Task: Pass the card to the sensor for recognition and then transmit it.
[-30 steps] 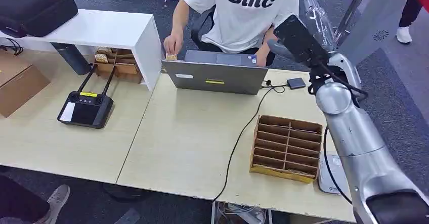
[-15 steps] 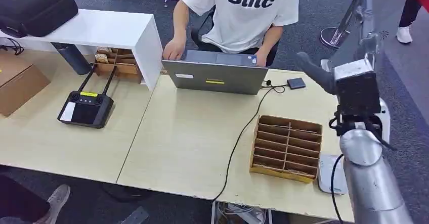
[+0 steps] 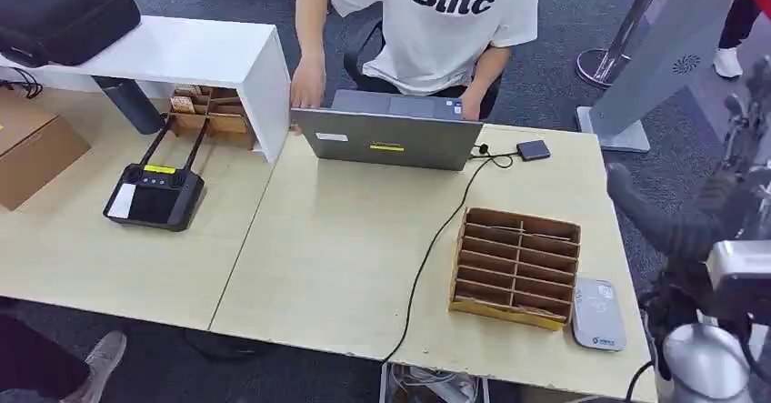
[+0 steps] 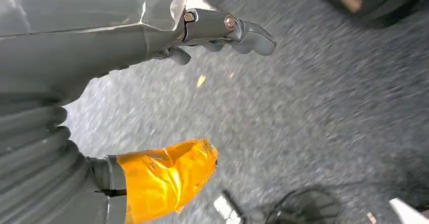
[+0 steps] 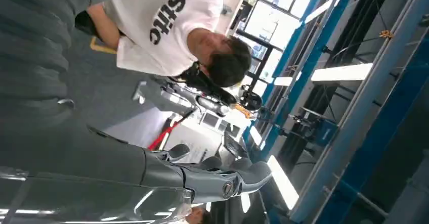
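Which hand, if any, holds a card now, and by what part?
Neither. The left hand and the right hand hold nothing; their fingers are apart.

- A person (image 3: 436,21) in a white T-shirt printed "Stitc" sits behind an open grey laptop (image 3: 386,135) at the table's (image 3: 345,239) far edge.
- A black cable (image 3: 436,239) runs from beside the laptop across the pale wooden table and over its near edge.
- A black handheld controller (image 3: 153,192) with two antennas lies on the left.
- A black case (image 3: 64,7) rests on a white shelf (image 3: 195,53).
- A cardboard box (image 3: 32,148) sits far left.
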You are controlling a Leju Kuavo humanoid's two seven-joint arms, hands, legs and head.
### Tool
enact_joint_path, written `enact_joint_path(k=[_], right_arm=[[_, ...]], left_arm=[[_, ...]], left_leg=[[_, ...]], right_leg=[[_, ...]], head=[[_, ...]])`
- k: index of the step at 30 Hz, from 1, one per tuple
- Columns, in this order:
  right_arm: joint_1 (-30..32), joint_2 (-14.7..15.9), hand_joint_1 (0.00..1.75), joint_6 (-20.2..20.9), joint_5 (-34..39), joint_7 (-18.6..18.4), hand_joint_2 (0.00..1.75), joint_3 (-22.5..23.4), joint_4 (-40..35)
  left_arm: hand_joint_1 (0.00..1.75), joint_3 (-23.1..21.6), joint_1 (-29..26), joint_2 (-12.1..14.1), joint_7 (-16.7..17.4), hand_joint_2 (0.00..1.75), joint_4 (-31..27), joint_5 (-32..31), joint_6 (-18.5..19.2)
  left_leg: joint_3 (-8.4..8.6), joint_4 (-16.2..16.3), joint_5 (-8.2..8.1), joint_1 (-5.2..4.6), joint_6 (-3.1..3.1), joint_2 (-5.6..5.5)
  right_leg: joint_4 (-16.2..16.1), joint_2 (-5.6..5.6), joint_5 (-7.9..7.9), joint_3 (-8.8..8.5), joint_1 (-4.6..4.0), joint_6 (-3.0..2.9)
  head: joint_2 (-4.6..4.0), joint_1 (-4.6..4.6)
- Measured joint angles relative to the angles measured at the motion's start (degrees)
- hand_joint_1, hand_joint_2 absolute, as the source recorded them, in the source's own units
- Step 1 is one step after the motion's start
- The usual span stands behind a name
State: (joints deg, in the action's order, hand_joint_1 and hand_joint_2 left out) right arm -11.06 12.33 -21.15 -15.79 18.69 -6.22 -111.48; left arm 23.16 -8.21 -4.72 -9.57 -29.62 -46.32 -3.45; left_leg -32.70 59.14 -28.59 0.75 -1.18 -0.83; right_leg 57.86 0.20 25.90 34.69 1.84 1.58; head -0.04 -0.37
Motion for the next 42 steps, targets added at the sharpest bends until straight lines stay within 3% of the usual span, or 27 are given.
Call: enact_joint_path(k=[6, 11, 26, 32, 42], right_arm=[[10.60, 0.00, 0.00, 3.45, -0.72, 1.62, 1.75, 5.83, -5.39], [14.35, 1.96, 0.00, 4.08, -14.23, -2.30, 1.75, 5.48, -5.57], [15.47, 3.93, 0.00, 4.00, -15.55, -3.04, 1.75, 5.15, -4.85], [15.33, 6.14, 0.00, 3.54, -29.28, -8.09, 1.75, 2.33, -3.14], [11.51, 9.03, 0.00, 2.99, -35.29, -11.57, 1.75, -3.81, 1.65]], left_arm=[[0.00, 4.47, -2.40, -2.72, 3.04, 1.75, -2.21, 1.07, 3.54], [0.00, 9.52, -3.25, -5.40, 5.07, 1.75, -6.06, -2.16, 7.65], [0.00, 14.06, -3.56, -7.30, 5.14, 1.75, -8.66, -2.77, 8.22], [0.00, 15.83, -3.38, -7.92, 5.79, 1.75, -8.79, -6.12, 10.36], [0.00, 19.81, -3.44, -9.99, 5.99, 1.75, -12.54, -10.83, 14.21]], left_leg=[[0.01, 0.00, -0.15, -0.02, 0.09, 0.04], [0.00, 0.00, -0.15, -0.02, 0.09, 0.06], [0.07, 0.00, -0.14, -0.01, 0.08, 0.08], [0.05, 0.00, -0.14, -0.02, 0.08, 0.07], [0.06, 0.00, -0.13, -0.01, 0.08, 0.08]], right_leg=[[-0.02, 0.03, 0.14, 0.00, 0.01, 0.09], [-0.02, 0.03, 0.14, -0.04, 0.02, 0.10], [-0.01, 0.03, 0.14, -0.09, 0.02, 0.10], [-0.01, 0.02, 0.14, -0.11, 0.02, 0.10], [0.00, 0.03, 0.14, -0.12, 0.02, 0.10]], head=[[0.00, 0.02], [0.00, 0.02], [0.00, 0.02], [0.00, 0.02], [0.00, 0.00]])
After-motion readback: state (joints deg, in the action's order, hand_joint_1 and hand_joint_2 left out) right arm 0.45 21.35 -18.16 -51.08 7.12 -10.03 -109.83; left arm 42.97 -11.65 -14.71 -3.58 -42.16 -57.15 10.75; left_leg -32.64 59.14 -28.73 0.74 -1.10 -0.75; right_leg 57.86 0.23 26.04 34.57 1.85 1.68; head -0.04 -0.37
